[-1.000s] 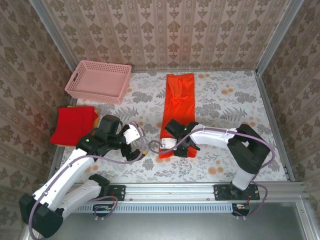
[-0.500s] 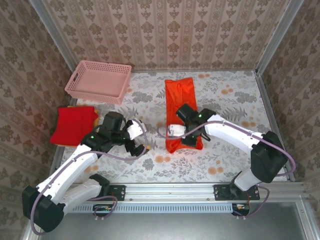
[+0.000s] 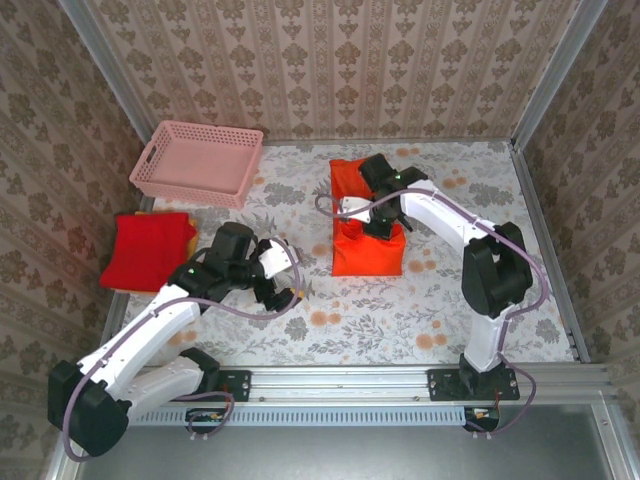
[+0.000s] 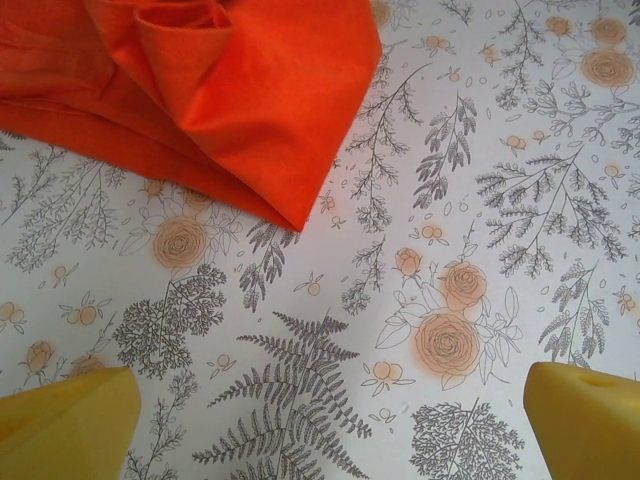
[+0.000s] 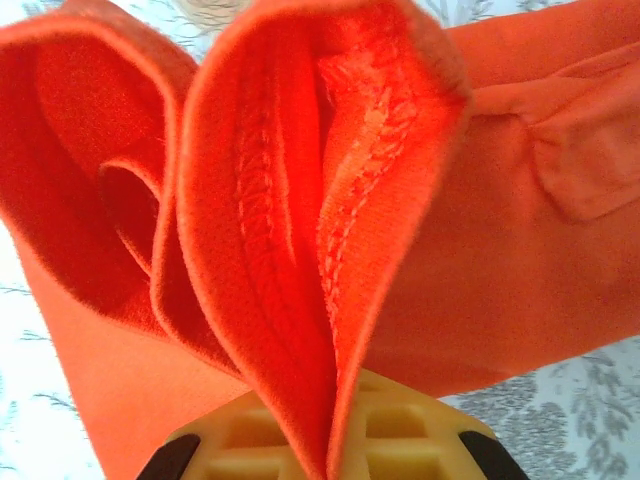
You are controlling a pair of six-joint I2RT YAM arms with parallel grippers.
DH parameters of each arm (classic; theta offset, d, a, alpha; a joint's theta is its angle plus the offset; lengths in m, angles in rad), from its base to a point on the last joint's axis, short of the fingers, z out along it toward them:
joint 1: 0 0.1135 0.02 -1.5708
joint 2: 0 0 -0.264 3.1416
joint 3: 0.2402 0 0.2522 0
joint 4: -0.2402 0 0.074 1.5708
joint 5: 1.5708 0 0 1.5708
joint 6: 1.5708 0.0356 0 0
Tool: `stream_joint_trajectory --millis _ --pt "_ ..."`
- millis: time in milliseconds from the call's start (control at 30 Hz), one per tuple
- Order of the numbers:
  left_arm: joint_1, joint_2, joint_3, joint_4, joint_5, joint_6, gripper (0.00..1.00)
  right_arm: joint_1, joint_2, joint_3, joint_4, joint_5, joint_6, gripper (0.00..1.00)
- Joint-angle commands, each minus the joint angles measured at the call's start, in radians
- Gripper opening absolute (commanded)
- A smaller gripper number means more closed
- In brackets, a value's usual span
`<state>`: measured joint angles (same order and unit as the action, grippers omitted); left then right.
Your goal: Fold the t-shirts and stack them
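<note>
The orange t-shirt (image 3: 368,252) lies mid-table toward the far side, doubled over on itself, its near part flat on the floral table cover (image 3: 450,290). My right gripper (image 3: 378,218) sits over the shirt's middle, clamped on a bunch of its hemmed edges; from the right wrist I see those stitched folds run down into the yellow pads (image 5: 400,440). The red t-shirt (image 3: 148,250) rests folded at the table's left edge, near the pink basket (image 3: 200,162). My left gripper (image 3: 283,283) hangs over bare cover just left of the orange t-shirt, fingers (image 4: 65,415) spread wide, holding nothing
</note>
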<state>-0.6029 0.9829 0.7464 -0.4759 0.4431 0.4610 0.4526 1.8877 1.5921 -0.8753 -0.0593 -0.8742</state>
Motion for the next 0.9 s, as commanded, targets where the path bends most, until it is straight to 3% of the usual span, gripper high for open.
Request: stream_joint_trajectory --millis 0,867 --pt "-0.012 0.016 0.015 0.016 -0.005 0.001 1.0 -0.013 0.07 0.09 -0.063 -0.017 -0.062 0.0" --pt "-0.034 0.078 0.027 0.029 -0.05 -0.005 1.0 -0.06 0.347 0.307 -0.043 -0.045 -0.081 0.0"
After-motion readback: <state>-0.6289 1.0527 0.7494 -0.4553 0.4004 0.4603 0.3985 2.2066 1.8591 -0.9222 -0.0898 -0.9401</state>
